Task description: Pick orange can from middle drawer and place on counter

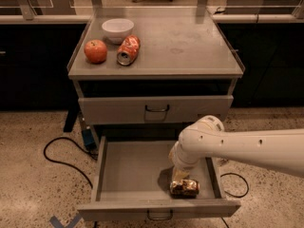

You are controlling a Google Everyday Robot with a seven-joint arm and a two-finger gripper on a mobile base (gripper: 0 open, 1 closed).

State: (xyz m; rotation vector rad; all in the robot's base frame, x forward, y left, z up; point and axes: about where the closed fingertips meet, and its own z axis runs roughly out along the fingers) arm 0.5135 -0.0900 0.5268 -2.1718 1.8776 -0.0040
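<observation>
The orange can (184, 187) lies on its side on the floor of the open middle drawer (130, 167), near the front right corner. My gripper (181, 176) hangs from the white arm (237, 146) that reaches in from the right. It is down inside the drawer, directly over the can and touching or almost touching its top. The arm's wrist hides most of the gripper. The counter (190, 42) is the grey cabinet top above the drawers.
On the counter's left stand a white bowl (117, 28), a round orange-red fruit (95, 51) and a red-orange and white can (128, 50) on its side. The upper drawer front (156, 109) is closed. A black cable (61, 151) lies on the floor at the left.
</observation>
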